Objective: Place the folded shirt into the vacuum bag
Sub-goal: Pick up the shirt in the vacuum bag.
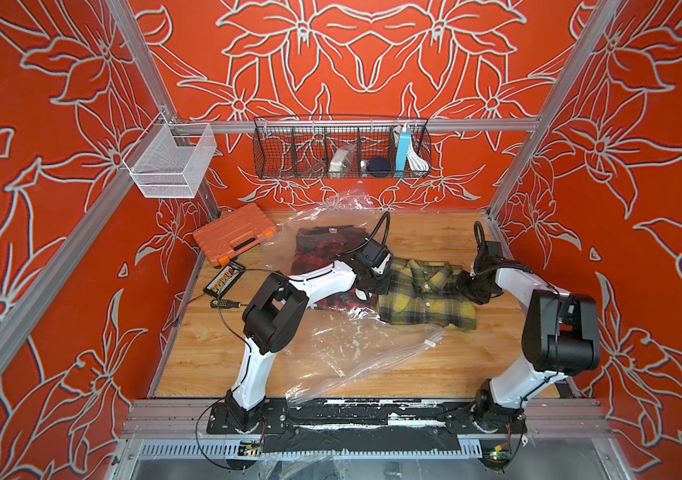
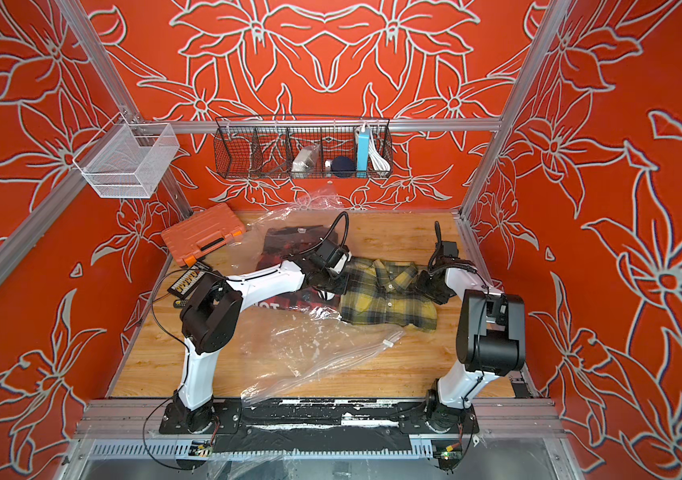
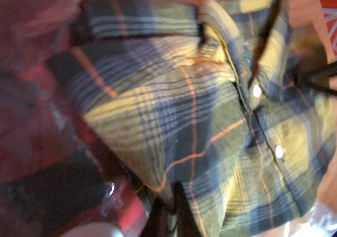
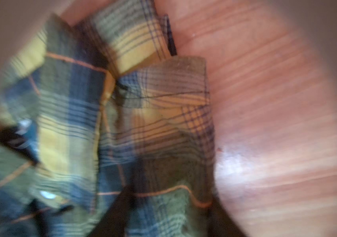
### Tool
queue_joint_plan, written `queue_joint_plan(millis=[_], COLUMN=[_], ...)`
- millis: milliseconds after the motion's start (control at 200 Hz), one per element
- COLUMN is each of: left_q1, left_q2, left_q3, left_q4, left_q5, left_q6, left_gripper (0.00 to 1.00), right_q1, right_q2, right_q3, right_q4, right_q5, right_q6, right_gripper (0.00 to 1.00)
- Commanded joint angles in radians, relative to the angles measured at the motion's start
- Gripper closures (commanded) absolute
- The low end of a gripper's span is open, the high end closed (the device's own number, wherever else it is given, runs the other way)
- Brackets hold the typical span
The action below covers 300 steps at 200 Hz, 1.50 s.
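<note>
left tool (image 1: 369, 283): pinching tight on the yellow plaid shirt (image 1: 426, 299) at its edge.
right tool (image 1: 470, 286): sitting at the opposite edge; about half open, closing.
yellow plaid shirt: lying on the worktop (image 1: 435, 241), touching the mouth of the vacuum bag (image 1: 331, 349).
vacuum bag: holding a red plaid shirt (image 1: 322, 249).

Both top views hang high over my near edge, looking steeply down across the whole light wooden desk (image 1: 435, 232) toward the far red flower-patterned wall (image 1: 364, 104), sharing nearly everything. My wrist cameras sit very close, blurred, both filled by the yellow-and-navy plaid folded shirt (image 3: 184, 123) from opposite sides.
</note>
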Motion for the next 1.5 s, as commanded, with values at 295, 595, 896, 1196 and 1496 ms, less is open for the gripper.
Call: queue_joint_plan(millis=[295, 595, 896, 1196, 1496], left_q1=[0.091, 0.099, 0.104, -0.037, -0.089], left_q2=[-0.064, 0.066, -0.032, -0.178, -0.005], left_q3=[-0.057, -0.021, -0.01, -0.031, 0.124], left_q4=[0.176, 0.058, -0.123, -0.185, -0.029], left_q5=[0.137, 0.029, -0.059, -0.279, 0.051], left_q6=[0.013, 0.021, 0.005, 0.003, -0.046], left_gripper=[1.0, 0.96, 0.63, 0.54, 0.55], right_q1=[-0.001, -0.016, -0.021, -0.057, -0.053], right_q2=[-0.127, 0.061, -0.064, -0.134, -0.01], right_q3=[0.025, 0.016, -0.058, -0.126, -0.166], right_q4=[0.116, 0.124, 0.007, -0.017, 0.057], right_q5=[-0.084, -0.033, 0.004, -0.11, -0.169], right_q6=[0.039, 0.054, 0.074, 0.071, 0.12], right_gripper=[0.94, 0.67, 0.2, 0.13, 0.24])
